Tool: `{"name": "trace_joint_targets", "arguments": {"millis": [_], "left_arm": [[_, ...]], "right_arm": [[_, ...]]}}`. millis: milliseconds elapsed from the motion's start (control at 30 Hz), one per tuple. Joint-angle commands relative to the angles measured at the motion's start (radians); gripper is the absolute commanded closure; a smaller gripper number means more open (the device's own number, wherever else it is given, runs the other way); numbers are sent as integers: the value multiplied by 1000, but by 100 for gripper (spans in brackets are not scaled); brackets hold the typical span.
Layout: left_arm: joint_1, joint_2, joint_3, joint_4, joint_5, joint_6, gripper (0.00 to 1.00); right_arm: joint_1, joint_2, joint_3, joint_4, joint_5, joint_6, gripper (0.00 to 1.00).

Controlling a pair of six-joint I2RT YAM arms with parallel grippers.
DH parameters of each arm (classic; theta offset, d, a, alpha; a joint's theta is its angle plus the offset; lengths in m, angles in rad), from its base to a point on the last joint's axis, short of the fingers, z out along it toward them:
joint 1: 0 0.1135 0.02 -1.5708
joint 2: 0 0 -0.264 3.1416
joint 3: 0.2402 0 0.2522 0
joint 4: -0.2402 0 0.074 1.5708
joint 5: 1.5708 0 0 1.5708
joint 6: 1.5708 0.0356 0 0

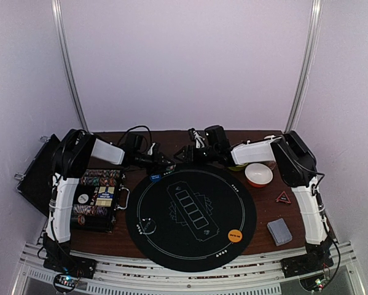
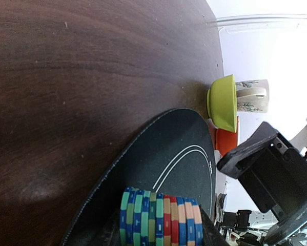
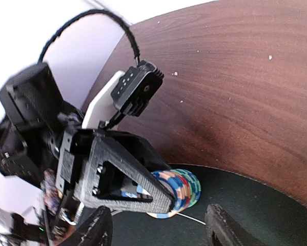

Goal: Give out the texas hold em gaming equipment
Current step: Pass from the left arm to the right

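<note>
Since these chips are meant to be shared out, my left pincer (image 2: 160, 234) is half-closed around the striped chip stack (image 2: 161, 215) at the far rim of the black mat (image 1: 171, 239). My right pincer (image 3: 161, 225) hangs open and empty just beside it, probably to take some.

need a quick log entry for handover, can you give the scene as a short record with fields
left gripper: shut on chip stack, at far edge of mat
right gripper: open, empty, facing the stack
card deck: on table, right of mat
red triangle: on table, beyond the deck
orange disc: on mat, near right
chip case: left of mat
</note>
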Motion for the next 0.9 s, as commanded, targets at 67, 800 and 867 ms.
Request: {"name": "trace_joint_targets", "arguments": {"millis": [67,800,867], "left_arm": [[6,15,-84,16,-24,-29,77],[13,11,-126,86,-40,-86,74],[15,18,-126,97,-31,-93,74]], "right_arm": [[-9,72,41,108,25,373,37],[31,-39,3,-139,177,-94,35],[31,-31,7,-142,155,-176,31]]}}
